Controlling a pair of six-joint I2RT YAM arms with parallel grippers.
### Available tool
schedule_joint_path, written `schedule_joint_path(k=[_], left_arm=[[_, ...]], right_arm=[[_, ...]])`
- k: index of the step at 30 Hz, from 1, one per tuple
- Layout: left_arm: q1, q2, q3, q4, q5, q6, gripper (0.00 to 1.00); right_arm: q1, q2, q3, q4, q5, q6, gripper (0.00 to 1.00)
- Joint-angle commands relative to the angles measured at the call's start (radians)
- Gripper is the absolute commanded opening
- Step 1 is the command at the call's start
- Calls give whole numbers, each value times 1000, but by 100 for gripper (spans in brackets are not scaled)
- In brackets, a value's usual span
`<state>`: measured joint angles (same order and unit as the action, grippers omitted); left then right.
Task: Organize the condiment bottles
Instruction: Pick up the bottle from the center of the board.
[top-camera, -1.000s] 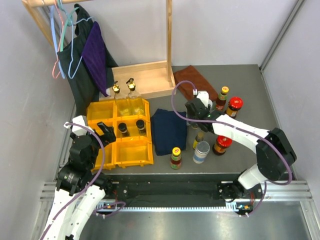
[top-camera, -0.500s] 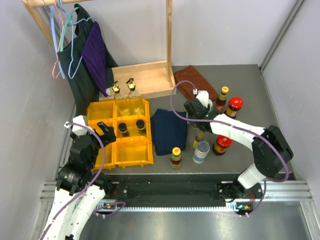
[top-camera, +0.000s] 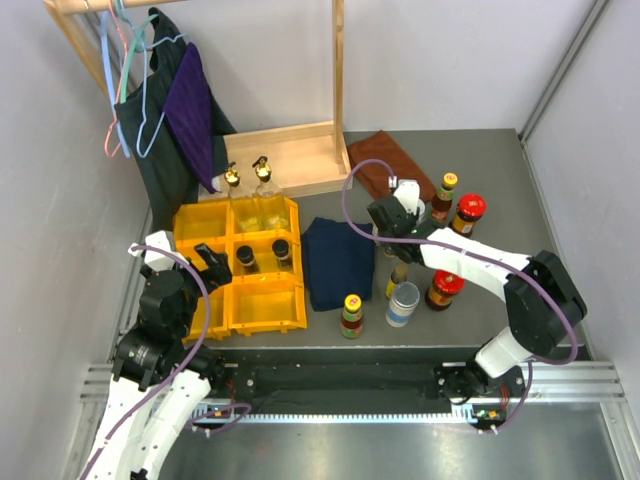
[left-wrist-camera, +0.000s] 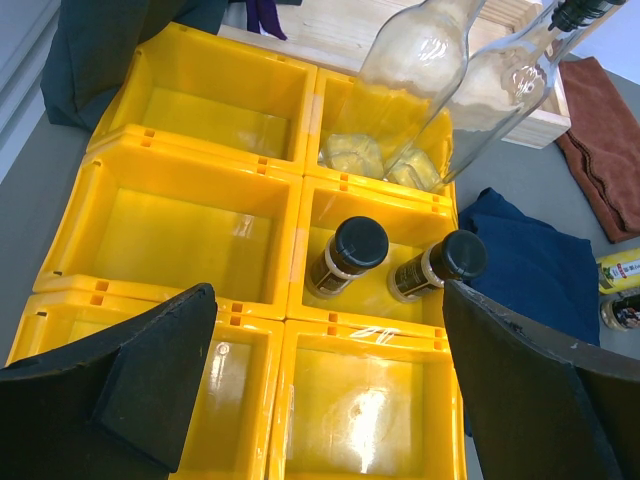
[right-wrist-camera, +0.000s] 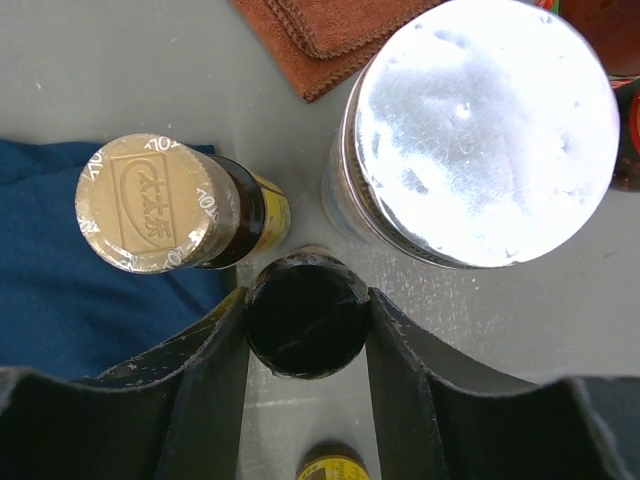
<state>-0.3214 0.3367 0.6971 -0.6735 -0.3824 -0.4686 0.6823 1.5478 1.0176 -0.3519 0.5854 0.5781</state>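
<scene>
The right gripper (right-wrist-camera: 305, 332) pinches the cap of a black-capped bottle (right-wrist-camera: 307, 308), upright between a gold-capped bottle (right-wrist-camera: 150, 203) and a white-lidded jar (right-wrist-camera: 485, 130). The left gripper (left-wrist-camera: 325, 300) is spread above the yellow bins (left-wrist-camera: 200, 100).

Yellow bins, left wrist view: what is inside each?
Two clear glass bottles stand in the far right bin; two black-capped bottles lean in the middle right bin. The others show nothing inside, but the left pincer fingers cover the nearest corners.
</scene>
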Motion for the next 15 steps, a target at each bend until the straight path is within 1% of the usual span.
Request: schedule_joint_path(k=[1,7,15], left_arm=[[4,-1,-5,37,0,15,99],[4,-7,-5,38,2,13,99],[4,-8,-5,37,5,13,99]], right_arm=[[-10,-61,30,10,31,16,0],[-7,-133,24,-36,24,26,0],[-3,-230,33,-78,-21,-3,0]])
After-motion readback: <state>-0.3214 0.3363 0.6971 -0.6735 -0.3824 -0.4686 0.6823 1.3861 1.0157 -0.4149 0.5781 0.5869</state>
